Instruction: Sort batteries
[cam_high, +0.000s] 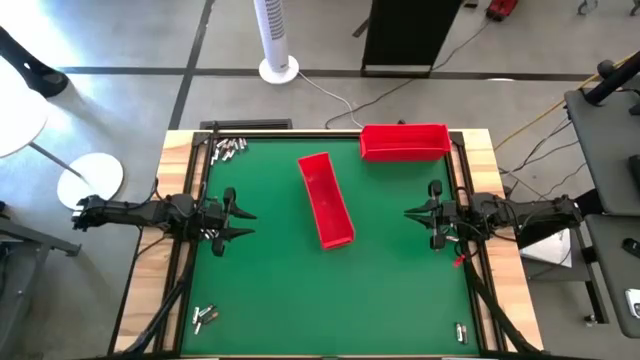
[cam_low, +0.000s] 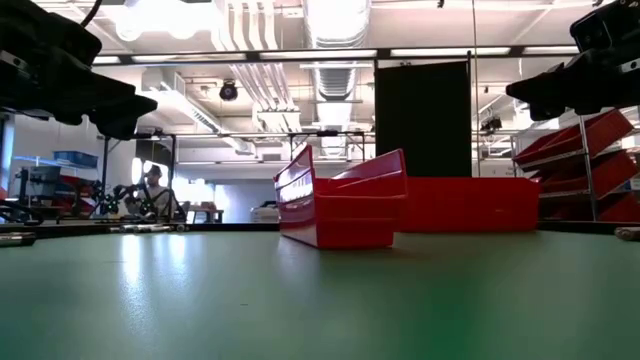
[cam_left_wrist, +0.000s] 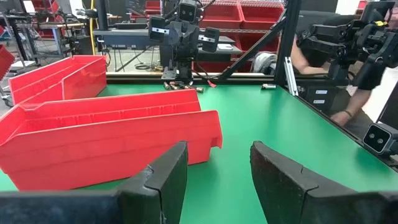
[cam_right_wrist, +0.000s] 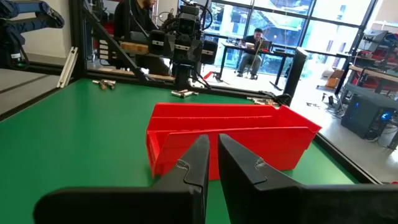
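Observation:
Small silvery batteries lie in loose groups on the green table: at the far left corner (cam_high: 228, 148), the near left (cam_high: 205, 317), the near right corner (cam_high: 461, 331), and under each arm (cam_left_wrist: 183, 87) (cam_right_wrist: 180, 93). My left gripper (cam_high: 243, 215) hovers at the table's left side, open and empty, pointing at the slanted red tray (cam_high: 325, 200). My right gripper (cam_high: 410, 212) hovers at the right side with its fingers almost together, empty, facing the same tray (cam_right_wrist: 230, 140). A second red tray (cam_high: 405, 142) stands at the far right.
The slanted tray stands between the two grippers in the middle of the table. A black frame rail (cam_high: 205, 175) runs along the table's sides. People sit in the room beyond the table (cam_right_wrist: 255, 37). Open green surface (cam_high: 330, 300) lies toward the near edge.

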